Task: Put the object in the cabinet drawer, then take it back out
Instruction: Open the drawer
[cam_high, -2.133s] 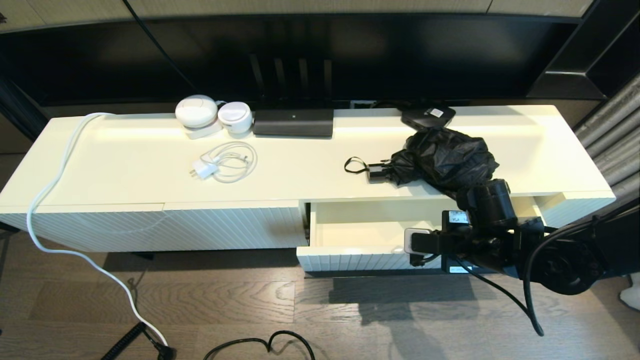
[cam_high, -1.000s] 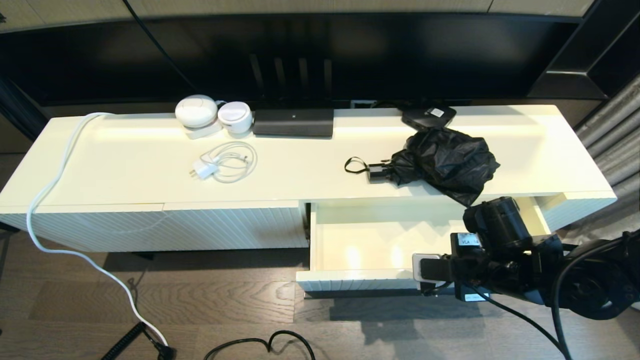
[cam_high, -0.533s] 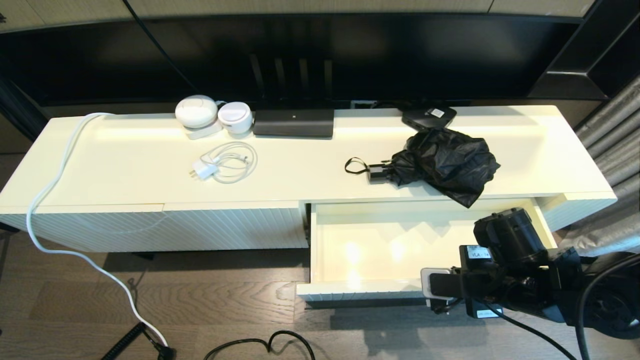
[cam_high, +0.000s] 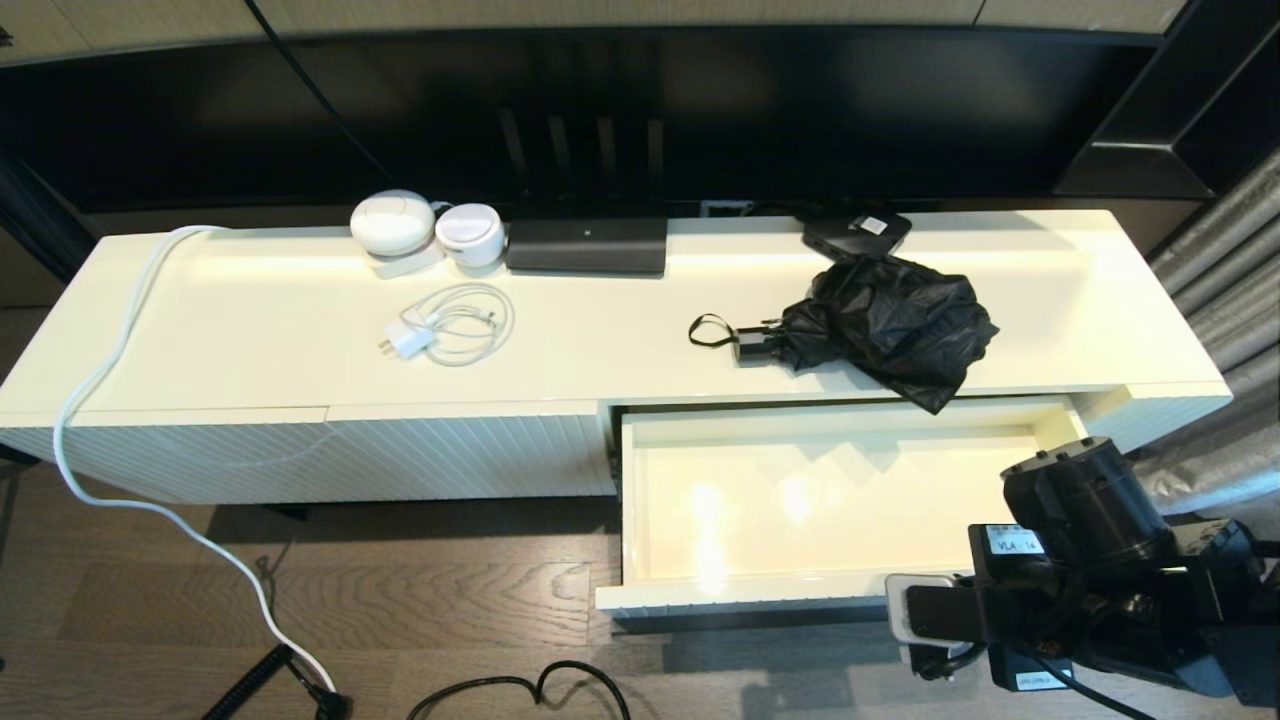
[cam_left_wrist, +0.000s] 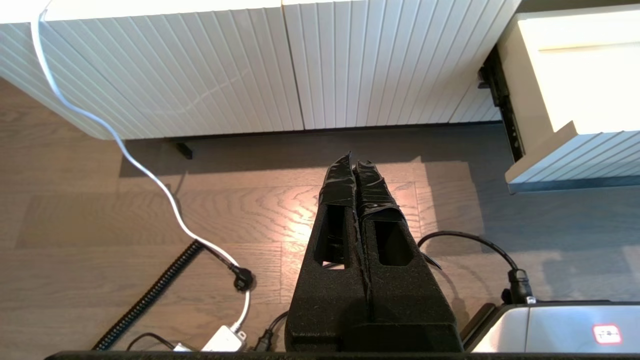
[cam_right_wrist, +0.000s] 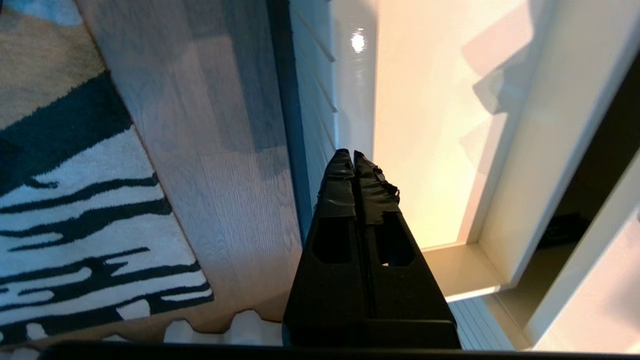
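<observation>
The fingertips (cam_right_wrist: 356, 165) of the right gripper (cam_right_wrist: 354, 156) are pressed flat together with no gap and nothing is held between them; in the right wrist view they are seen just over the ribbed front edge of the cabinet drawer (cam_high: 800, 500), at its right end. Whether they touch that front or its handle cannot be told. The drawer is drawn well out and its glossy interior is bare.

The umbrella (cam_high: 880, 322) is found on the cabinet top (cam_high: 250, 330), directly behind the open drawer and up and away from the right gripper. Its long axis is laid roughly along the cabinet's length: handle and wrist loop (cam_high: 708, 331) toward the robot's left, bunched fabric toward the right, one fold overhanging the drawer opening.

The right arm is judged the nearer. The left gripper (cam_left_wrist: 356, 161) is parked well above the floor, back from the cabinet, its fingers likewise closed on nothing.

A reach up and back, with the fingers first spread, is judged necessary.
</observation>
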